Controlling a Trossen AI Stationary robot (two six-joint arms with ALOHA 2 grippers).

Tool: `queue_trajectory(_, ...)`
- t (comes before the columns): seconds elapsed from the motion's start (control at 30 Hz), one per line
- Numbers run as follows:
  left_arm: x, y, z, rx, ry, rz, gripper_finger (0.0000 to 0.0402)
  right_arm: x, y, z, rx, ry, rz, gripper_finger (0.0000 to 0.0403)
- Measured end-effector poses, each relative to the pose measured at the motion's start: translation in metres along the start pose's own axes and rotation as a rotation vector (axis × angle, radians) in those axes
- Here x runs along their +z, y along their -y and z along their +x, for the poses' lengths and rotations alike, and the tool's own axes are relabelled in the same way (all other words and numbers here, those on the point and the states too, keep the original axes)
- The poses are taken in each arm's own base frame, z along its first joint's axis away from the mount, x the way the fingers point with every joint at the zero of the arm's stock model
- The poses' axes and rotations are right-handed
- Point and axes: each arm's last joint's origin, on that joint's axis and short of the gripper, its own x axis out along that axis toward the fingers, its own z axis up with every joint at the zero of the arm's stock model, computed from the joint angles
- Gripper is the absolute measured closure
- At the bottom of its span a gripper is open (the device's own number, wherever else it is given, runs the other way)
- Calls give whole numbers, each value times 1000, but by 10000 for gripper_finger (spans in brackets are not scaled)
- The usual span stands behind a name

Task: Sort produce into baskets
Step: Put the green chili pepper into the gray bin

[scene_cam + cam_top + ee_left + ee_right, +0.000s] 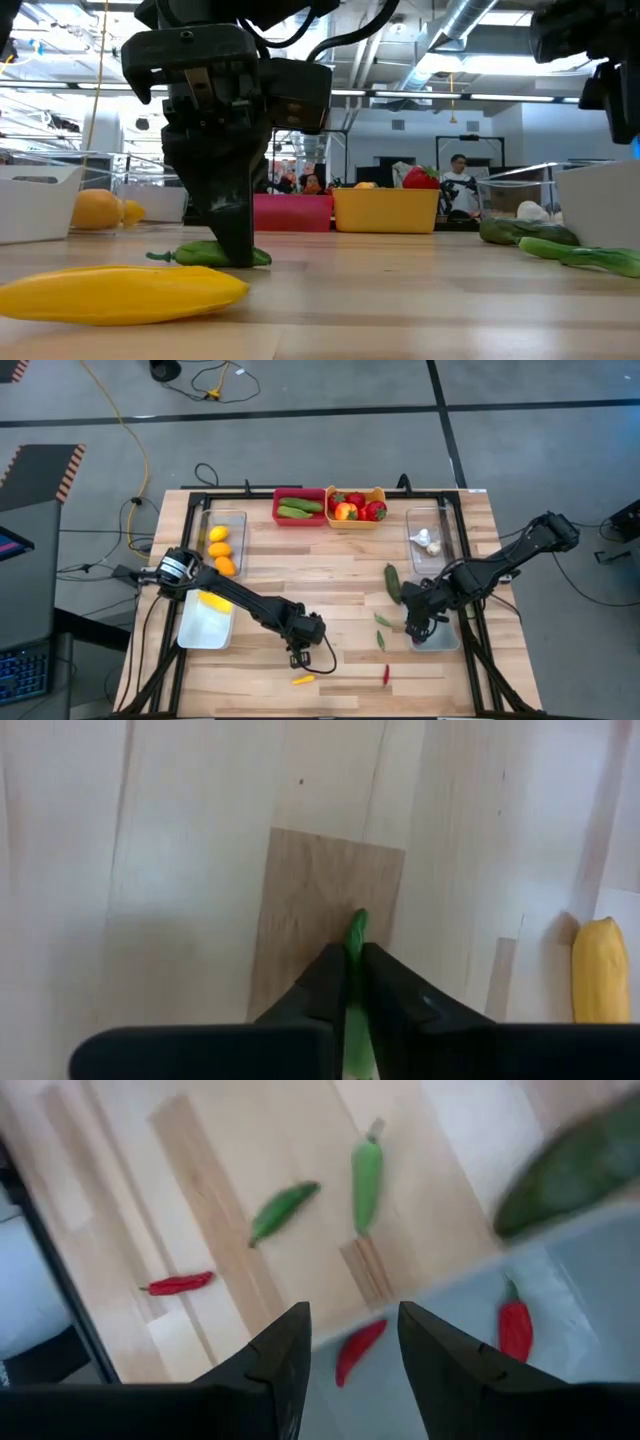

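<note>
- High cam: we look straight down on whole table (330, 575).
- Low cam: tabletop level, facing the room.
- Wrist cams: close, aimed down at boards.
- Yellow chili (120, 293) shared w/ high & left wrist.

Left arm stretched across the table, left gripper (300, 656) down at the surface, fingers (325, 982) pinched shut. Right gripper (352, 1342) lower right, fingers parted, apparently empty.
</note>
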Motion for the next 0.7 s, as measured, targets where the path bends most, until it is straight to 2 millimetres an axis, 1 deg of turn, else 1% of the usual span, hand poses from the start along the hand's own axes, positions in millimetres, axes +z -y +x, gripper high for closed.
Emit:
queue_trajectory(0.1, 5, -3, -6, 1, 16, 24, 394, 4, -5, 0, 47, 43, -66, 223)
queue_trajectory(0.17, 15, -4, -12, 15, 66, 60, 394, 8, -9, -1, 75, 102, -122, 223)
queue_trajectory(0.3, 45, -5, -36, 36, 202, 125, 388, 16, -17, -3, 107, 241, -228, 223)
queue_trajectory(0.4, 64, -6, -51, 53, 278, 179, 385, 21, -22, -5, 114, 332, -286, 223)
queue_trajectory(0.5, 85, -5, -72, 80, 384, 209, 385, 25, -25, -7, 109, 410, -345, 223)
queue_trajectory(0.6, 102, -2, -91, 123, 491, 231, 385, 28, -28, -9, 103, 476, -390, 223)
queue_trajectory(0.7, 114, 2, -105, 158, 592, 271, 386, 31, -31, -11, 105, 521, -423, 223)
